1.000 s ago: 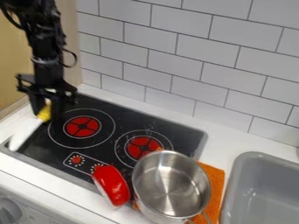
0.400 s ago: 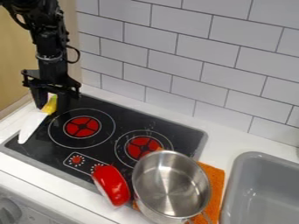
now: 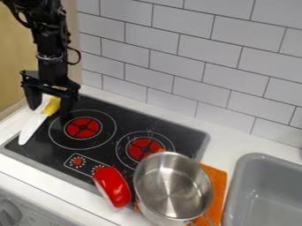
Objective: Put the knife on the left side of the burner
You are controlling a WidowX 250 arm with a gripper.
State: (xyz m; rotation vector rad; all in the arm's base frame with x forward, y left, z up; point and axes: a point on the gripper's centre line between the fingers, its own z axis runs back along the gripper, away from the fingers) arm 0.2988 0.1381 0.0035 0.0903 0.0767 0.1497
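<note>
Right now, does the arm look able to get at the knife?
Probably yes. The claw is open around the yellow handle of the knife, and I see nothing lying on the blade to block it.

No readable lettering or numbers anywhere — cooktop controls (image 3: 78,162) and corner dial (image 3: 8,213) included.

A knife (image 3: 34,125) with a white blade and yellow handle lies aslant just left of the round, red-centred burner (image 3: 82,128).
</note>
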